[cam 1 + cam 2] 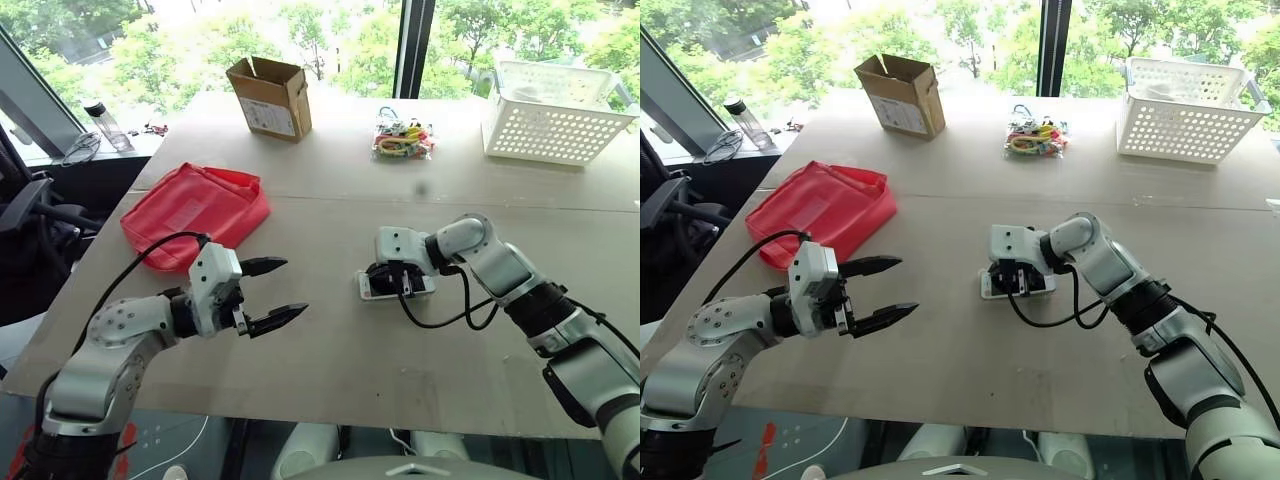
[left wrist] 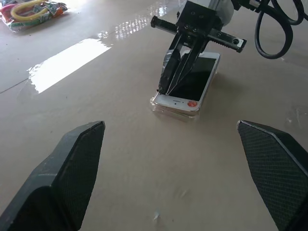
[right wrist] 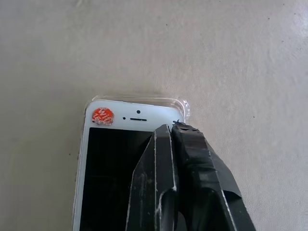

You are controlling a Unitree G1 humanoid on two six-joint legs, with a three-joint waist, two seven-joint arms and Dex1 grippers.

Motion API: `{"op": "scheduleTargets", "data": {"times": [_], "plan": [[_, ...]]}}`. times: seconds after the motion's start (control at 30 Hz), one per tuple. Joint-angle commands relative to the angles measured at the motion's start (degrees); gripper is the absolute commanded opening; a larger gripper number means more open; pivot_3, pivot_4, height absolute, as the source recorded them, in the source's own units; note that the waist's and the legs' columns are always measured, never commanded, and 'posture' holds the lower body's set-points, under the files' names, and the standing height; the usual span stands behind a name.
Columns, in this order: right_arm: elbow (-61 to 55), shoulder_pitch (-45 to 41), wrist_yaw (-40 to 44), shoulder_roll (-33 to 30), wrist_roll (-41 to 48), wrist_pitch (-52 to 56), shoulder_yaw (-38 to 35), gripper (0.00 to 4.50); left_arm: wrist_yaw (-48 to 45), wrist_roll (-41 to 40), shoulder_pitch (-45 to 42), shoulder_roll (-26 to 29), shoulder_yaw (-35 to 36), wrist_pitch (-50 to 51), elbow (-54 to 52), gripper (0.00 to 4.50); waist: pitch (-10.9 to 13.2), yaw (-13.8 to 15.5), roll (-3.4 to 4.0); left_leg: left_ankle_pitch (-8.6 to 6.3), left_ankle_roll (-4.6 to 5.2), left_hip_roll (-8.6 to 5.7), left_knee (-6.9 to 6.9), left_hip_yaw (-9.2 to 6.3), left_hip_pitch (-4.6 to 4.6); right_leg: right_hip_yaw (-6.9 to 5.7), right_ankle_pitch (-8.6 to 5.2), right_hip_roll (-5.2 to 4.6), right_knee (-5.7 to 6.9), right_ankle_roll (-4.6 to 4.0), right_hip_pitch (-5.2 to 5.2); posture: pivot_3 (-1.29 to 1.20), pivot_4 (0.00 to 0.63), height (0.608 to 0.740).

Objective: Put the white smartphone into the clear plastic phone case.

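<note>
Our right hand (image 2: 168,89) is clenched tight, with its tips on the white smartphone (image 2: 190,82) right under it, probably to push it down into the clear plastic phone case (image 3: 183,107) below. Our left hand (image 1: 275,295) is spread wide and holds nothing, with the phone ahead of it.

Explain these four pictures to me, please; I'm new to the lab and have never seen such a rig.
It is a two-armed humanoid robot at a table. Two pictures come from cameras on its head looking down; the other two come from cameras on its wrists. The right gripper is shut, its tips pressing on the white smartphone, which lies screen-up in the clear plastic phone case; it holds nothing. The left gripper hangs open above the table. Also there: a red bag, a cardboard box, a white basket and a packet of colourful items.
</note>
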Motion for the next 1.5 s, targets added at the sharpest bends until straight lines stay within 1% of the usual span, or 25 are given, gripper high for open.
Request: {"op": "scheduleTargets", "data": {"times": [0.03,0.13,0.2,0.3,0.4,0.47,0.57,0.67,0.97,1.23,1.3,1.4,1.5], "plan": [[5.09,4.25,1.06,0.44,-1.98,2.05,2.87,0.08,0.62,0.19,-0.39,-0.41,-0.47,-1.05,-1.24,4.50,-0.10,0.02,-0.02,0.00,0.00,0.00,0.00,0.00,0.01,0.00,0.00,0.00,0.00,0.00,0.01,0.00,0.150,0.740],[0.19,3.44,1.56,3.23,7.86,5.53,-6.63,0.08,0.57,0.17,-0.68,-0.53,-0.52,-1.13,-0.89,4.50,-0.07,-0.13,0.01,0.00,0.00,0.01,-0.02,-0.03,0.01,0.03,0.00,0.03,0.00,-0.01,0.00,0.00,0.150,0.740],[-3.78,2.80,2.28,3.57,12.49,8.95,-10.88,0.08,0.43,0.18,-0.61,-0.49,-0.46,-1.27,-0.62,4.50,0.08,-0.29,0.17,0.02,-0.02,0.00,-0.01,-0.02,-0.11,0.06,0.00,0.02,0.00,-0.01,-0.10,0.00,0.150,0.740],[-11.53,2.78,4.04,2.27,19.10,15.73,-14.51,0.08,0.30,0.19,-0.39,-0.53,-0.58,-1.38,-0.54,4.50,0.22,-0.39,0.29,0.22,0.08,0.00,-0.01,-0.02,-0.51,0.08,0.02,0.02,0.05,-0.03,-0.55,0.00,0.150,0.740],[-17.41,3.48,4.90,0.44,23.45,21.78,-15.58,0.08,0.24,0.15,-0.25,-0.56,-0.71,-1.46,-0.54,4.50,0.24,-0.52,0.32,0.21,0.06,0.03,-0.09,-0.02,-0.67,0.00,0.02,0.01,0.00,-0.04,-0.73,0.00,0.150,0.740],[-20.30,4.24,6.21,-2.17,23.74,23.41,-13.87,0.08,0.25,0.12,-0.37,-0.57,-0.88,-1.46,-0.44,4.50,0.28,-0.46,0.35,0.20,0.07,0.04,-0.14,-0.01,-0.71,-0.01,0.01,0.01,-0.09,-0.04,-0.73,0.00,0.150,0.740],[-21.65,5.75,7.42,-5.82,20.43,21.38,-9.33,0.08,0.17,0.14,-0.67,-0.55,-1.17,-1.56,-0.16,4.50,0.30,-0.35,0.33,0.20,0.07,0.04,-0.12,-0.01,-0.83,-0.05,0.02,-0.03,-0.16,-0.04,-0.76,0.00,0.150,0.740],[-20.62,6.63,7.20,-7.25,17.75,19.04,-6.13,0.08,0.08,0.13,-0.85,-0.50,-1.30,-1.61,-0.02,4.50,0.31,-0.33,0.32,0.20,0.08,0.04,-0.09,-0.01,-0.84,-0.06,0.02,-0.04,-0.15,-0.04,-0.76,0.00,0.150,0.740],[-17.11,6.53,7.10,-6.33,15.74,16.66,-3.89,0.08,0.07,0.08,-0.71,-0.12,-1.00,-1.56,-0.17,4.50,0.35,-0.38,0.32,0.20,0.07,0.04,-0.09,0.00,-0.86,-0.05,0.02,-0.04,-0.14,-0.04,-0.79,0.00,0.150,0.740],[-11.41,5.28,4.13,-3.21,12.16,13.23,-4.28,0.08,0.37,-0.17,-0.35,0.12,-0.69,-1.12,-0.91,4.50,0.35,-0.38,0.33,0.20,0.06,0.04,-0.08,0.00,-0.85,-0.06,0.02,-0.03,-0.10,-0.04,-0.80,0.00,0.150,0.740],[-11.75,5.29,5.45,-3.32,13.06,13.82,-4.54,0.08,0.33,-0.28,-0.28,0.27,-0.54,-1.01,-1.03,4.50,0.35,-0.38,0.33,0.21,0.07,0.04,-0.07,0.00,-0.85,-0.06,0.02,-0.03,-0.11,-0.04,-0.80,0.00,0.150,0.740],[-15.26,5.46,8.16,-3.45,17.61,18.04,-6.18,0.08,0.21,-0.50,-0.15,0.44,-0.38,-0.92,-1.15,4.50,0.35,-0.39,0.33,0.20,0.07,0.04,-0.07,0.00,-0.85,-0.06,0.02,-0.03,-0.11,-0.05,-0.80,0.00,0.150,0.740],[-16.57,4.88,7.63,-2.21,20.34,20.80,-8.01,0.08,0.19,-0.58,-0.13,0.47,-0.38,-0.90,-1.15,4.50,0.36,-0.44,0.33,0.20,0.07,0.04,-0.08,0.00,-0.86,-0.05,0.02,-0.03,-0.12,-0.05,-0.81,0.00,0.150,0.740]]}}
